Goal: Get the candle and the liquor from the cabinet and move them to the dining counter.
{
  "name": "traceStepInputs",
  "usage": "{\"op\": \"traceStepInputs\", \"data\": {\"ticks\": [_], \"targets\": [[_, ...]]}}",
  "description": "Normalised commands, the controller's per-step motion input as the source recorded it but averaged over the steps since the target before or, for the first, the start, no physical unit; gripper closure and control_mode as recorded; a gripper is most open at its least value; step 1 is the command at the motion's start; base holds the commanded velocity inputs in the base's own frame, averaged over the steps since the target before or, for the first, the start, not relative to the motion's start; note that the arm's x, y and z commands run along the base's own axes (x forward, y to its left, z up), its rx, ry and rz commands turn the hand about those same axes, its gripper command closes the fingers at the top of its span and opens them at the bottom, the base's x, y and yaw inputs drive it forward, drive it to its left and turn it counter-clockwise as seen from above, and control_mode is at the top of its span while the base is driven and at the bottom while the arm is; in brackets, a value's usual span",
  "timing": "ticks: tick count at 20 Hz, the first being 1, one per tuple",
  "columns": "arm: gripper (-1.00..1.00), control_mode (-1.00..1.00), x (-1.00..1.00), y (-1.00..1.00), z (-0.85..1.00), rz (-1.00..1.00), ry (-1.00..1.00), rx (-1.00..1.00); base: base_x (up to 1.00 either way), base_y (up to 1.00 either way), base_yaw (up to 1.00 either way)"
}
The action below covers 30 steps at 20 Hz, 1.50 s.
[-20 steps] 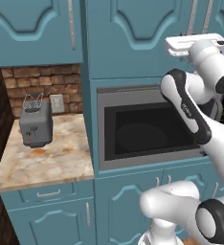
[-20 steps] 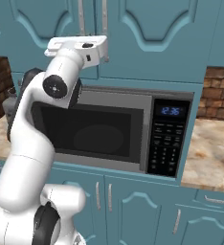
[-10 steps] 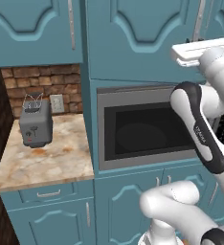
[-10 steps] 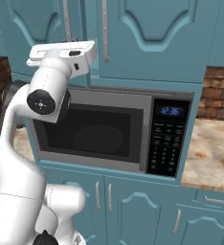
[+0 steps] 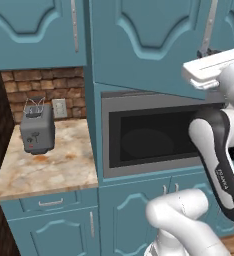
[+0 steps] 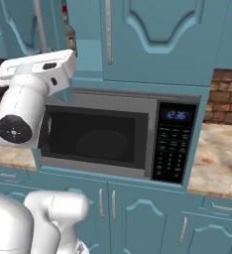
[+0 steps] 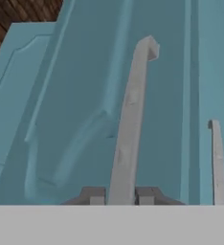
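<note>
Two small dark finger tips of the gripper (image 7: 120, 195) clenched on the long vertical silver handle (image 7: 129, 124) of the teal-blue upper wall cabinet (image 5: 139, 45) with arched panel doors, one tip on each side of the bar, as seen in the hand view. Handle running up from between the tips, ending in a short bent foot against the door panel. Second silver handle (image 7: 218, 162) standing to the right in that view, on the neighbouring door.

In the left base view, white hand with its flat block raised at the lower end of the same handle (image 5: 208, 30), above the built-in steel microwave with a dark glass door (image 5: 154, 135). Cabinet door swung a little way out from the cabinet front, its lower edge hanging forward over the microwave top.

In the right base view, a narrow gap open behind the hand, between the swung door and the next door. Dark grey glass bottle of liquor (image 6: 68, 31) with a small red cap showing in that gap, inside the cabinet, only a sliver of its neck and shoulder visible. Candle not made out in the gap.

Small grey toaster (image 5: 37, 131) on the beige, orange-mottled marble counter (image 5: 54, 165) to the left of the microwave, in front of a brick wall. Teal lower cabinets (image 6: 138, 218) with short silver pulls below the microwave
</note>
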Motion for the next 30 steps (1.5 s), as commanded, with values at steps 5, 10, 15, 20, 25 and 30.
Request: {"op": "traceStepInputs", "data": {"ticks": [5,10,15,20,25,30], "targets": [[1.0,-1.0,-0.71,0.48,-0.18,0.07,0.03,-0.02,0.0,0.0,0.0],[-1.0,-1.0,-0.37,0.06,-0.06,0.04,0.01,0.02,0.0,0.0,0.0],[-1.0,-1.0,-0.26,-0.97,0.04,0.16,-0.12,0.16,0.0,0.0,0.0],[-1.0,-1.0,-0.18,-0.92,0.01,0.14,0.03,0.26,0.0,0.0,0.0],[-1.0,-1.0,0.18,-0.57,0.0,0.1,0.24,0.32,0.0,0.0,0.0],[-1.0,-1.0,0.59,-0.24,-0.07,0.19,0.35,0.28,0.0,0.0,0.0]]}}
